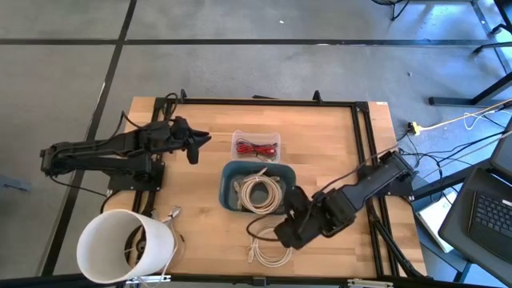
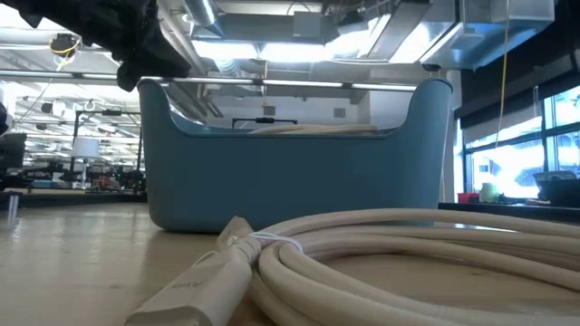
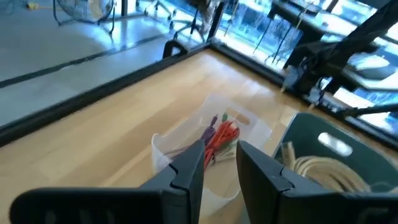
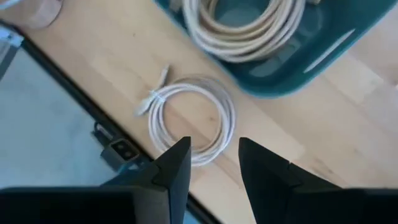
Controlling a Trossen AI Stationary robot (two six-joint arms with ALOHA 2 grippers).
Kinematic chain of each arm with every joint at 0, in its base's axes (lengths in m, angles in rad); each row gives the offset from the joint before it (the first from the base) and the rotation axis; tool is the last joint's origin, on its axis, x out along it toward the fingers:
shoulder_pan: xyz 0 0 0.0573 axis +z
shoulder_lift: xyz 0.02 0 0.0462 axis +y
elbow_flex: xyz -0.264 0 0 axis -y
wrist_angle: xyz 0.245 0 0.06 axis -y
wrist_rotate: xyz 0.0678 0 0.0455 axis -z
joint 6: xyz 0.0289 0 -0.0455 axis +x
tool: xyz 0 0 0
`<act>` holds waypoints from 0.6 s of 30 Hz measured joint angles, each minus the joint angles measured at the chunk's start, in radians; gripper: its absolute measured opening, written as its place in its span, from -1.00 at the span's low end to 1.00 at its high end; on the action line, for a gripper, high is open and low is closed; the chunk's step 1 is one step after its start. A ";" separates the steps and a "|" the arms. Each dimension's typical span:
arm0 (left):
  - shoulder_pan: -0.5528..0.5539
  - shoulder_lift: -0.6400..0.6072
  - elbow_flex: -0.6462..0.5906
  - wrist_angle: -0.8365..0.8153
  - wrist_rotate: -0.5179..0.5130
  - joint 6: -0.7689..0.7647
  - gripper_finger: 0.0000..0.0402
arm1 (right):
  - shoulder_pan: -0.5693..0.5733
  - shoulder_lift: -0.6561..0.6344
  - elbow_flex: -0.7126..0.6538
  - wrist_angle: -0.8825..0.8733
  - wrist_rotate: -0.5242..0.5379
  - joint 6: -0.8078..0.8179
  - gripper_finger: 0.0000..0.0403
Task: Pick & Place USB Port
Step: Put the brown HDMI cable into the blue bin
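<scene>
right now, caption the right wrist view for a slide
Open right gripper above a coiled white cable on the table, beside the blue bin.

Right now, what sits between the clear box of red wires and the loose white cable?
In the high view, the blue bin holding a coiled cable sits between the clear box and loose white cable.

A clear tray (image 1: pixel 256 145) of red wires (image 1: pixel 258 147) is sitting near the wooden table's (image 1: pixel 200 120) far edge. A white bucket (image 1: pixel 120 244) is standing at the near left corner (partly overhanging). A laptop (image 1: pixel 488 212) is sitting off the right side.
</scene>
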 joint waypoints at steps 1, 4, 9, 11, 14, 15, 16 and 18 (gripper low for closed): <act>0.000 -0.004 0.000 0.007 0.000 0.000 -0.57 | -0.002 0.000 0.001 -0.008 -0.007 -0.004 -0.32; 0.000 -0.025 0.000 0.003 0.001 -0.015 -0.57 | -0.009 0.000 0.004 -0.024 -0.044 -0.035 -0.32; 0.000 -0.043 0.000 0.005 0.010 -0.025 -0.57 | 0.010 0.000 0.004 -0.071 -0.074 -0.055 -0.32; 0.000 -0.049 0.000 0.004 0.011 -0.026 -0.57 | 0.024 0.000 0.004 -0.076 -0.077 -0.056 -0.32; 0.000 -0.050 0.000 0.004 0.021 -0.022 -0.57 | 0.047 0.000 0.004 -0.080 -0.053 -0.056 -0.32; 0.000 -0.050 0.000 0.004 0.030 -0.026 -0.57 | 0.056 0.000 0.004 -0.084 -0.034 -0.056 -0.32; 0.000 -0.050 0.000 0.004 0.036 -0.029 -0.57 | 0.063 0.000 0.003 -0.087 -0.017 -0.055 -0.32; 0.000 -0.050 0.000 0.004 0.058 -0.050 -0.57 | 0.076 -0.002 -0.019 -0.067 0.000 -0.044 -0.32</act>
